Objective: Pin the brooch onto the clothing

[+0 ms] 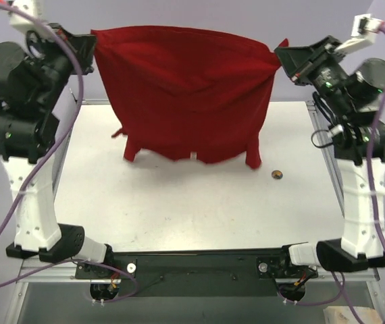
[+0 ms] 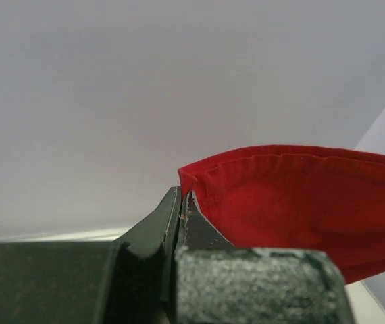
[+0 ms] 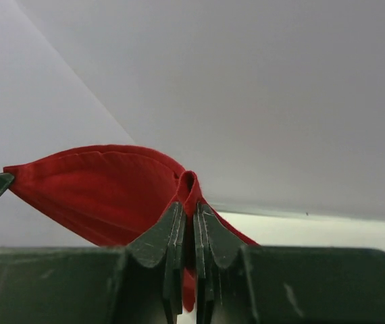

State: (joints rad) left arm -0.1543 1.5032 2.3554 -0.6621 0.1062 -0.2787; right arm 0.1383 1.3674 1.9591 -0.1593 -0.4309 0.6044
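Note:
The red T-shirt hangs stretched in the air between both grippers, its lower edge just above the table. My left gripper is shut on its left corner, seen in the left wrist view with red fabric to the right. My right gripper is shut on its right corner; the right wrist view shows a fold of fabric pinched between the jaws. The brooch, a tiny gold disc, lies on the table right of the shirt's hanging hem.
The white table has metal rails along its left and right edges. Both arm bases stand at the near corners. A plain wall is behind the shirt.

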